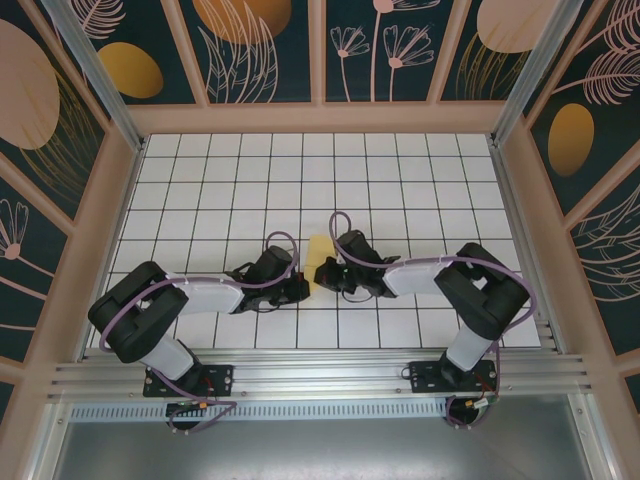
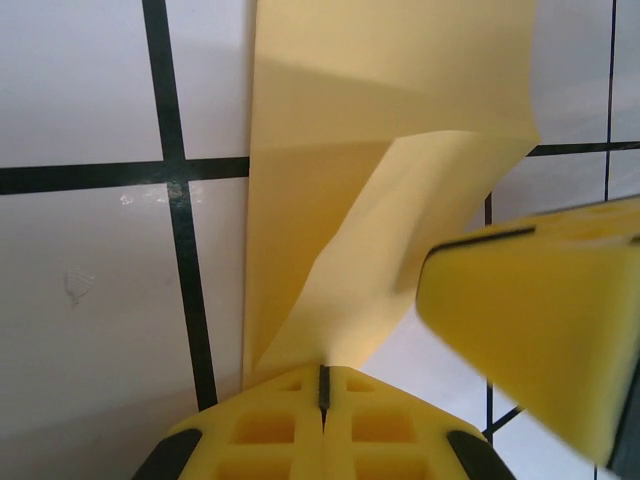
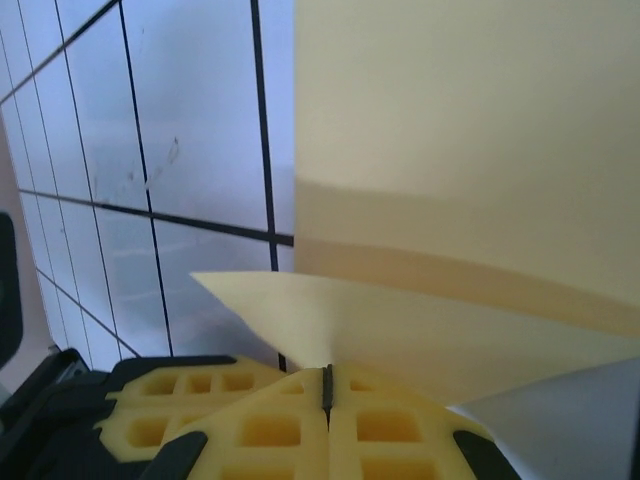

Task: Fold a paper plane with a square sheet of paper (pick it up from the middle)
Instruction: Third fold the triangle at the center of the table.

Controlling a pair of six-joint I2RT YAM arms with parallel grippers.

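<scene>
Top external view showed the left gripper (image 1: 303, 287) and the right gripper (image 1: 322, 275) meeting tip to tip over the white gridded table (image 1: 400, 180); the sheet of paper (image 1: 318, 252) stood as a small yellow strip just beyond the two sets of fingertips, between them; whether its far edge touched the table could not be told from above

Left wrist view had the left fingers (image 2: 270, 425) pressed fully together, their seam a thin dark line; the lowest point of the paper ran straight into that seam, so these fingers were clamped on the sheet; from the fingertips the paper widened away, a folded flap slanting up to the right across a flatter panel behind it; one yellow finger (image 2: 530, 330) of the right gripper sat just right of the left fingertips, close against the flap's lower edge; black grid lines crossed the table to the left of the fingers

Right wrist view had the right fingers (image 3: 270, 430) likewise closed with no gap; a corner of the pale sheet was nipped in their seam; a pointed flap reached out to the left of the fingertips, and the broad body of the sheet, with one straight crease across it, spread beyond them and to the right
</scene>
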